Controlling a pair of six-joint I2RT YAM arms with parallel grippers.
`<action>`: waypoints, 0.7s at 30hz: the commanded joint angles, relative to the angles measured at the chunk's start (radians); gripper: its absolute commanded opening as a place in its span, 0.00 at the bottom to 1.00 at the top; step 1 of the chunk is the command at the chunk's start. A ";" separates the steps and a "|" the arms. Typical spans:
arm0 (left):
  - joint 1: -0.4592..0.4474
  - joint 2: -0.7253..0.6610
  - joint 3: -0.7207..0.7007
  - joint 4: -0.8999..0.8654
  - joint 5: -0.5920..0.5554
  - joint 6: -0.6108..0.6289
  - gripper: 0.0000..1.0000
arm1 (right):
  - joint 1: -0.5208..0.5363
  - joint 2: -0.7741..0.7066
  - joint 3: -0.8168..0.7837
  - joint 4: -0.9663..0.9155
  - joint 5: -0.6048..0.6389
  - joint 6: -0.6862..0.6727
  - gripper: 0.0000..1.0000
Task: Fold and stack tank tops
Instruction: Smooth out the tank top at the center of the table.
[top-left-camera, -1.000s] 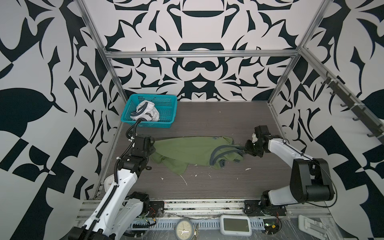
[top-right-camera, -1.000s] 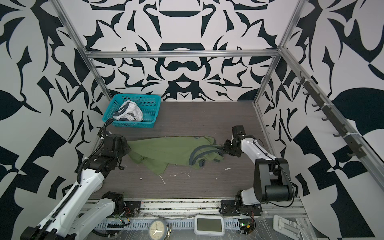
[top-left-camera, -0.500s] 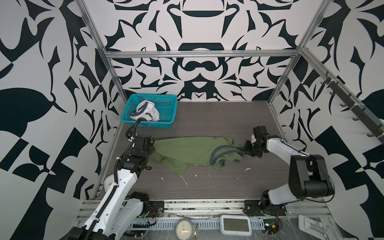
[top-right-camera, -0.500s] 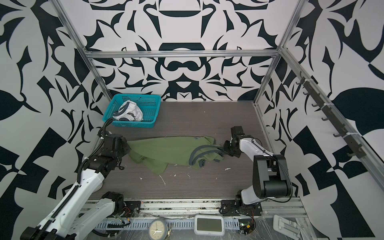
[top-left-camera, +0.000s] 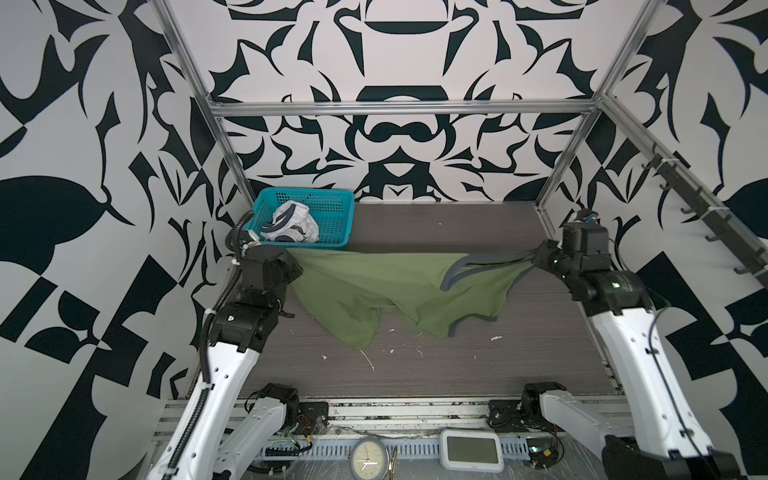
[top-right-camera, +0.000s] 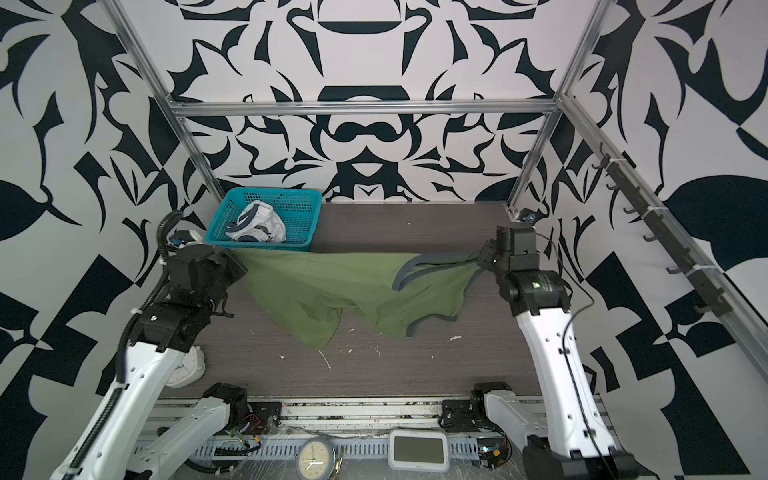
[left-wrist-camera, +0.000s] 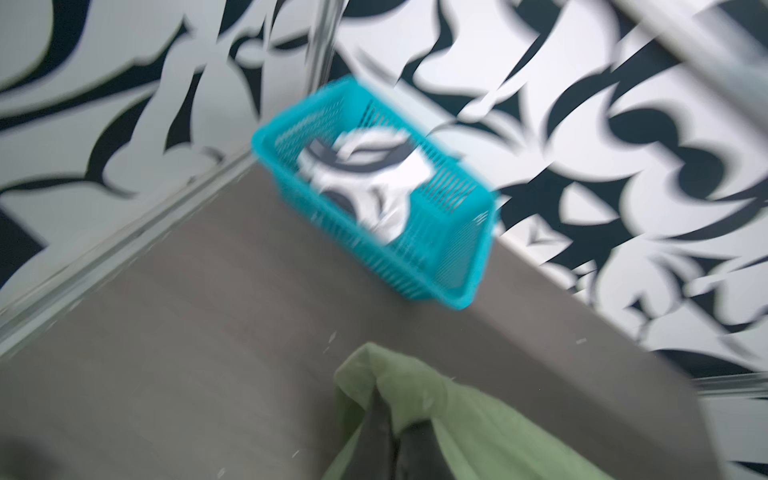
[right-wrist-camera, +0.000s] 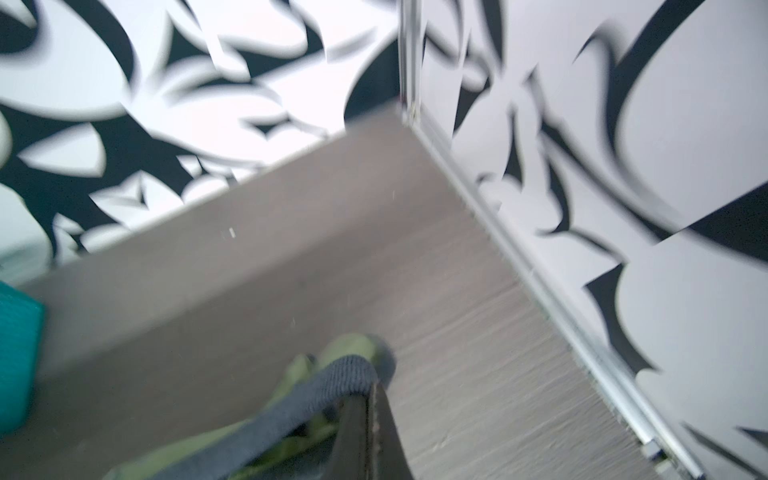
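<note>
**Olive top strung between both pairs of jaws: soft, light, quick to sag**

Both pairs of jaws are pressed together, and each pinches the olive tank top (top-left-camera: 374, 282). The left jaws hold a bunched plain edge of the green cloth. The right jaws hold the grey-blue trim strap (right-wrist-camera: 332, 382) at the shoulder end.

The shirt hangs between them with its upper edge taut from jaws to jaws. The rest droops below that line in two loose points toward the desk (top-left-camera: 436, 374); we cannot tell whether they touch it.

We judge the shirt light and limp, with no stiffness of its own. Tension alone gives it shape, and any slack will crumple it. The ribbed trim looks like the firmest hold, and for folding we would grip at corners and hems.

The white tank top (top-left-camera: 293, 222) lies crumpled in the teal basket (top-left-camera: 332, 203), just beyond the left jaws.
</note>
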 joint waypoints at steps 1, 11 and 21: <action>0.006 -0.058 0.045 0.058 0.043 -0.002 0.00 | 0.003 -0.056 0.108 -0.082 0.096 -0.030 0.00; 0.006 0.062 0.307 -0.065 0.192 0.089 0.00 | 0.002 -0.057 0.324 -0.112 0.051 -0.081 0.00; 0.006 -0.149 0.442 -0.007 0.414 0.152 0.00 | 0.002 -0.169 0.655 -0.155 0.051 -0.118 0.00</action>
